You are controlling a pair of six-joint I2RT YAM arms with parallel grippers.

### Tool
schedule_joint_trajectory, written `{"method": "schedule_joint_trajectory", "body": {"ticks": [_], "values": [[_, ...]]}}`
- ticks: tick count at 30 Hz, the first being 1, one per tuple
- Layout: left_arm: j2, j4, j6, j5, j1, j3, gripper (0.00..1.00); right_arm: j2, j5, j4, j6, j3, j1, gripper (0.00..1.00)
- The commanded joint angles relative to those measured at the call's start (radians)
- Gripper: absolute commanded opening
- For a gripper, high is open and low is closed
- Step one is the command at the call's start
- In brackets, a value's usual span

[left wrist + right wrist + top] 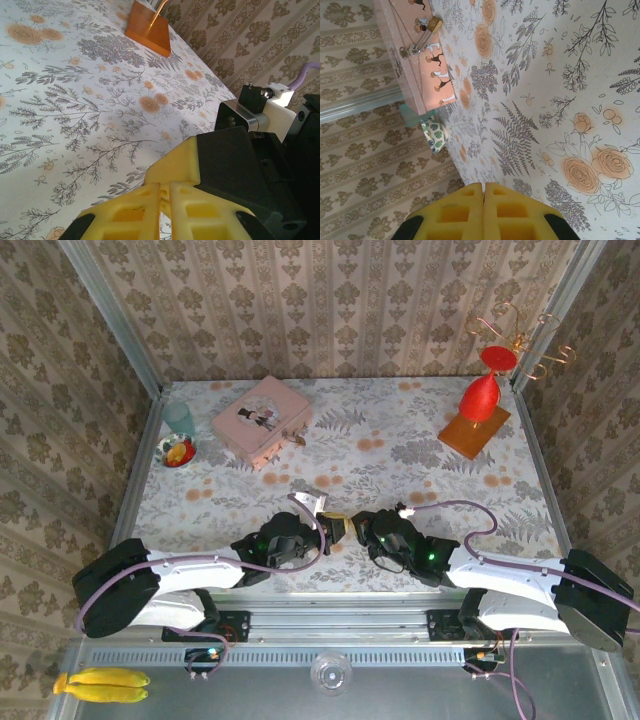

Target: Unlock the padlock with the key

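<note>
Left hand (162,212) is held up over the near middle of the bench (400,455). Its yellow fingers (125,217) are drawn together to a thin slit, and I cannot tell whether anything is pinched in it. Right hand (483,210) comes in from the opposite side and meets it tip to tip. Its two yellow fingers are pressed flat against each other along a single seam. In the left wrist view, a yellow finger of the right hand lies right at the left fingertips.

The padlock (426,34) hangs at the front side of the pink box (262,420), its brass body tilted and its thin silvery shackle lying against the box wall. I cannot make out whether the shackle is closed. The box stands at the far left of the bench, well apart from both hands.

Just left of the box are a small leaf-patterned bowl (178,451) with fruit pieces and a teal cup (178,417) behind it. At the far right, a red goblet (481,395) hangs upside down from a gold rack over an orange wooden block (474,432). Bananas (100,685) lie on the metal ledge at the near left.
</note>
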Motion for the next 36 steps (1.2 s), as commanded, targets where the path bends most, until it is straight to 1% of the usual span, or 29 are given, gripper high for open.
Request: {"method": "schedule_joint_trajectory", "body": {"ticks": [1, 5, 8, 10, 13, 15, 25, 32, 36], "values": [[0.013, -0.012, -0.004, 0.015, 0.003, 0.026, 0.24, -0.021, 0.056, -0.014, 0.019, -0.005, 0.006, 0.0], [0.003, -0.023, -0.002, 0.023, 0.007, 0.008, 0.27, -0.033, 0.068, -0.025, 0.02, -0.005, 0.006, 0.0], [-0.022, 0.005, -0.019, 0.103, 0.039, -0.01, 0.32, -0.04, 0.067, -0.034, 0.016, -0.001, 0.006, 0.0], [-0.04, -0.003, -0.017, 0.126, 0.053, -0.017, 0.33, -0.04, 0.062, -0.038, 0.012, 0.007, 0.006, 0.0], [-0.061, -0.053, 0.003, 0.122, 0.057, -0.016, 0.33, -0.037, 0.064, -0.038, 0.013, 0.01, 0.006, 0.0], [-0.07, -0.07, 0.005, 0.115, 0.056, -0.02, 0.35, -0.036, 0.063, -0.037, 0.013, 0.012, 0.006, 0.0], [-0.049, -0.068, -0.001, 0.115, 0.053, -0.019, 0.38, -0.025, 0.066, -0.034, 0.017, 0.019, 0.006, 0.0], [-0.034, -0.099, 0.023, 0.111, 0.034, -0.002, 0.38, -0.019, 0.068, -0.032, 0.023, 0.02, 0.006, 0.0], [-0.016, -0.117, 0.034, 0.104, 0.026, 0.004, 0.35, -0.018, 0.066, -0.029, 0.024, 0.019, 0.007, 0.0]]}}
